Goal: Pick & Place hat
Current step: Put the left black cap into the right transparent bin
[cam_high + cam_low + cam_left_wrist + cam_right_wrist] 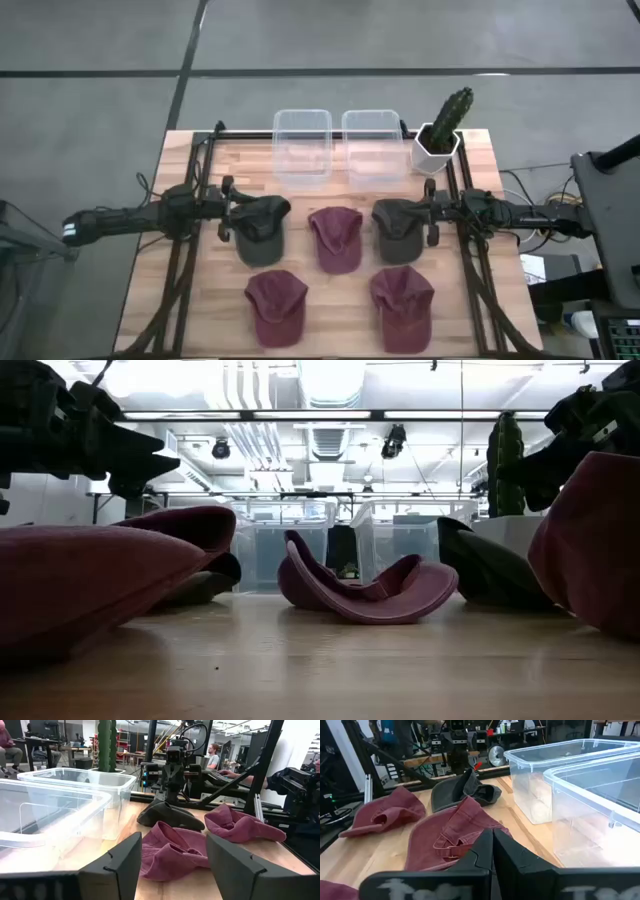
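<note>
Five soft cloth caps lie spread over the pale wooden table [200, 310]: a dark olive cap on the left [262, 232], a maroon cap in the middle of the back row [337, 238], a second dark olive cap on the right [398, 230], and two more maroon caps nearer the front, one left [277, 306] and one right [403, 303]. Behind them stand two clear plastic bins, the left bin [302, 146] and the right bin [371, 146], with a green cactus in a white pot [441, 128] just beside the right bin.

These hats look light and floppy. The crowns are crumpled and folded over, so I would expect them to sag and drape once lifted, with only the brim keeping any stiffness. A pinch on the brim edge or on a raised fold of the crown seems the surest hold; flat cloth would likely slip away.

At the left olive cap sits the left gripper [228, 210], its fingers [115, 865] about half open with nothing between them. Over the right olive cap's edge sits the right gripper [432, 215], whose fingers [479, 851] are pressed together in its wrist view with no cloth caught in them. Whether either tip touches the fabric I cannot tell.

I can read no brand, label or writing on caps, bins or pot.
</note>
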